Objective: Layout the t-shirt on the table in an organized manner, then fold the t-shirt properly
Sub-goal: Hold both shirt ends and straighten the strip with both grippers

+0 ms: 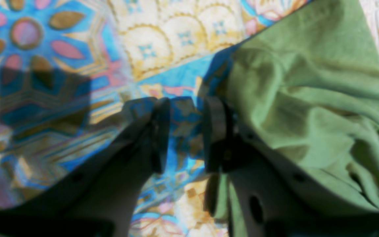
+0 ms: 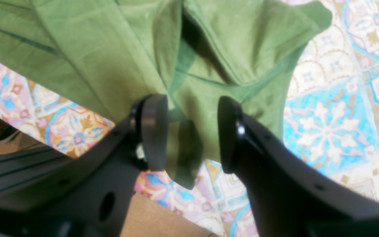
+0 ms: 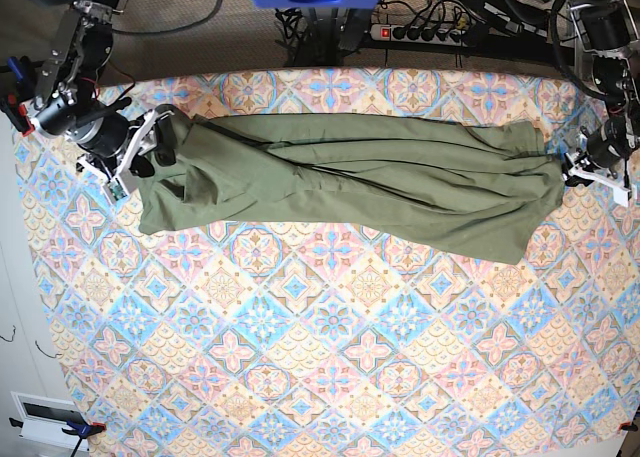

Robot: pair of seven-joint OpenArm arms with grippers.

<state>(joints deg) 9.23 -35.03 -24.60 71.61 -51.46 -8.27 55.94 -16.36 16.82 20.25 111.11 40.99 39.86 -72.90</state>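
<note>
Over at the left of the base view the right gripper [image 3: 143, 149] is hovering over the end of the t-shirt [image 3: 350, 182], its jaws standing apart. Seen from its wrist, a folded tongue of the green cloth [image 2: 186, 144] is lying on the table well below the gap between the two dark pads [image 2: 155, 131], and neither pad is visibly pressing on it, so nothing is being pinched. Beyond those fingertips the fabric is bunching into deep folds and fanning away from the gripper, with the patterned table [image 2: 334, 131] showing to either side. Going rightwards, the t-shirt is lying stretched in a long, wrinkled band across the far half of the table [image 3: 330, 357], roughly between the two arms, its lower edge sagging towards the near side at the right end. At that right end the left gripper [image 3: 578, 165] is hovering just beside the cloth. From its wrist the jaws are parted a little, with only the tablecloth [image 1: 183, 125] showing in the gap; the t-shirt [image 1: 308, 98] is lying on the table below, to the outside of one finger [image 1: 215, 131], not caught between them.
</note>
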